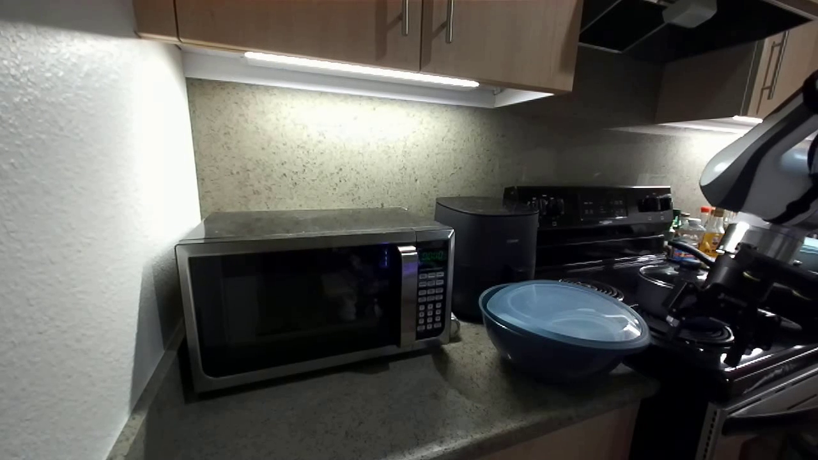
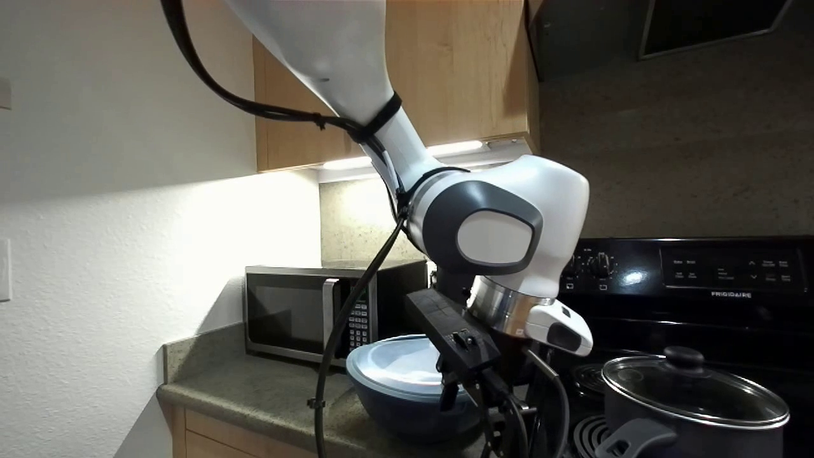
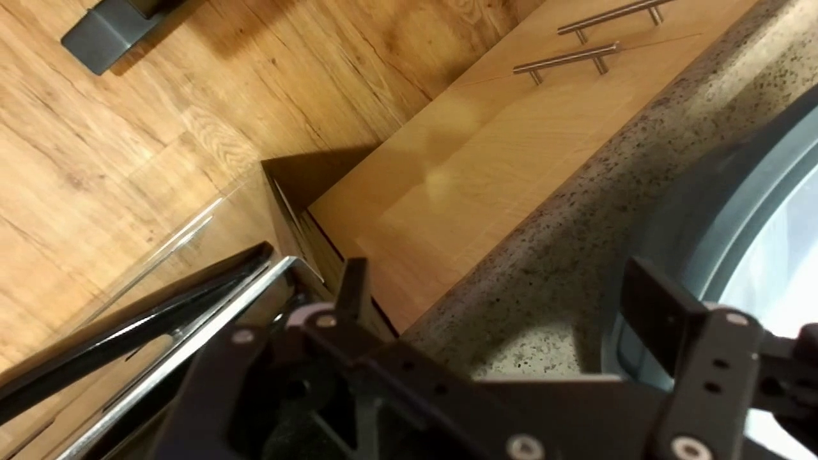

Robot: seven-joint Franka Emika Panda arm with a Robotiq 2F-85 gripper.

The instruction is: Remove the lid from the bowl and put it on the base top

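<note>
Black two-fingered gripper (image 3: pixel 495 291) spread, empty; translucent domed lid (image 1: pixel 565 312) sits on round blue plastic-looking bowl (image 1: pixel 543 358) near edge of speckled grey-brown countertop (image 1: pixel 332 409); if it sticks, pulling may drag bowl off.

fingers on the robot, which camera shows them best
The wrist view: both fingers show up close and spread apart, one hiding part of the bowl. In both exterior views they are smaller, dark and harder to pick out.
</note>
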